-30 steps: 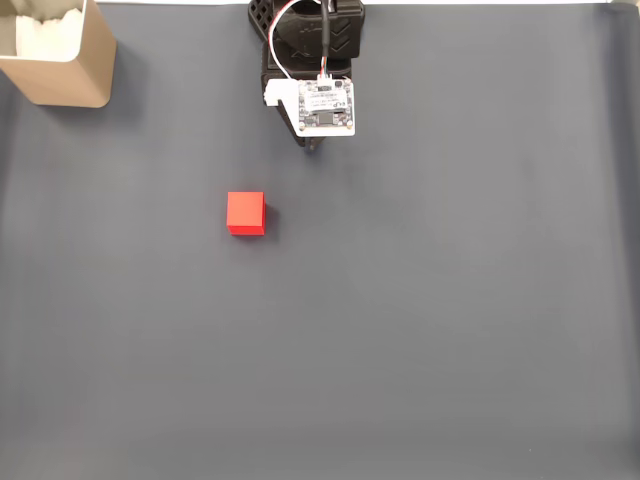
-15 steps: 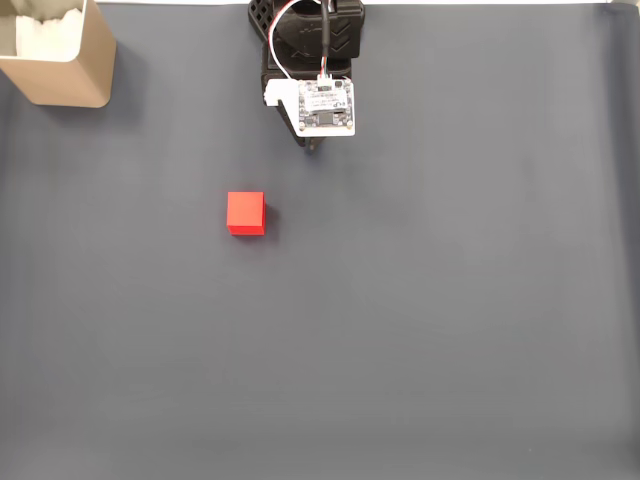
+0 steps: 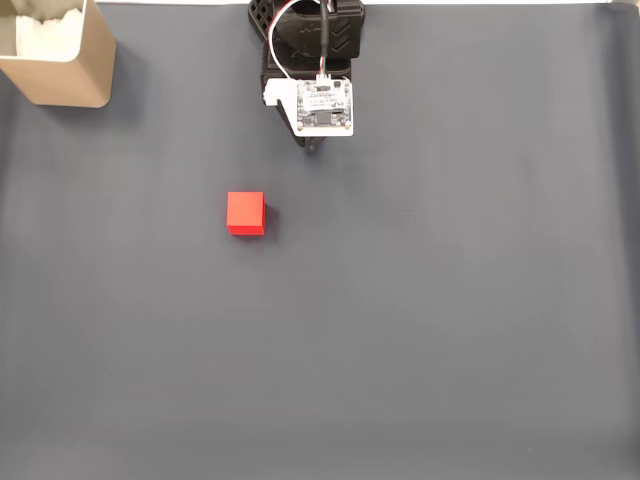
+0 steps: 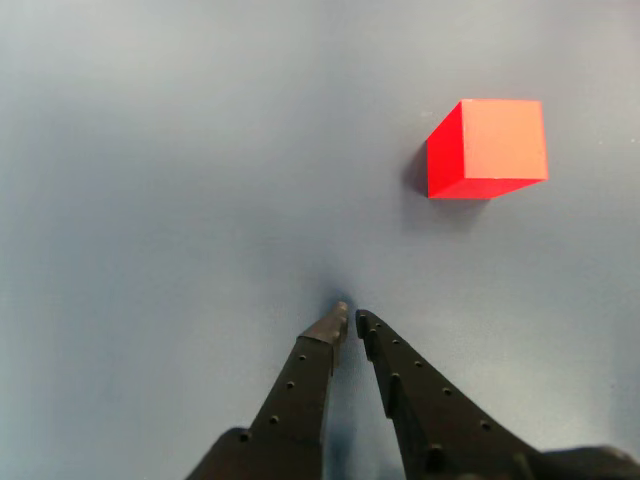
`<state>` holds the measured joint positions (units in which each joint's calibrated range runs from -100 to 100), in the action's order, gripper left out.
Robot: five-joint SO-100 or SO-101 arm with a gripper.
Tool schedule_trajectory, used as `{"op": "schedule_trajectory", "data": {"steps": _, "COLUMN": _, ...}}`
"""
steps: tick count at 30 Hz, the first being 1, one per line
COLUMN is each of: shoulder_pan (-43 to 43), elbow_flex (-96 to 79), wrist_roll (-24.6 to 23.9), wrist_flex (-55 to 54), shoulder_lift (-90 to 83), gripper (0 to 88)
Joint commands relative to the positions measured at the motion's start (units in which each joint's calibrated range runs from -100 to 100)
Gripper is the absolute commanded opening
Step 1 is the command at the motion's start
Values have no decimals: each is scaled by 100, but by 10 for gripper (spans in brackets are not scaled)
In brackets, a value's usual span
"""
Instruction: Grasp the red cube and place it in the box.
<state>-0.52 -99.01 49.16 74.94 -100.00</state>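
in the fixed view, the box (image 3: pixel 60 62) sits at the far top left corner of the dark worktop (image 3: pixel 450 330). it is open on top and has white stuff inside. the red cube (image 3: pixel 245 213) sits flat on the worktop, well apart from the box, down and to the right of it. nothing is touching it. the arm (image 3: pixel 310 60) is at the top middle, up and to the right of the cube.

in the wrist view, the tool (image 4: pixel 348 322) points down at the bare worktop. its two tips are nearly together, so it is almost closed and holds nothing. the cube is up and to the right of the tips.

i think the job is at the very start: the reach. next, the tool needs to open wide, go over to the cube, and come down around it.
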Motion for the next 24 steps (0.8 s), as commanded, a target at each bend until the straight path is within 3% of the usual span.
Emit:
{"op": "schedule_trajectory", "data": {"steps": 1, "shoulder_pan": 52, "elbow_flex": -81, "wrist_roll": -39, "wrist_flex": 96, "shoulder_lift": 0, "gripper": 3}}
{"op": "schedule_trajectory", "data": {"steps": 10, "shoulder_pan": -5, "elbow_flex": -81, "wrist_roll": -44, "wrist_flex": -43, "shoulder_lift": 0, "gripper": 0}}
{"op": "schedule_trajectory", "data": {"steps": 24, "shoulder_pan": 9, "elbow_flex": -17, "wrist_roll": -210, "wrist_flex": -1232, "shoulder_lift": 113, "gripper": 0}}
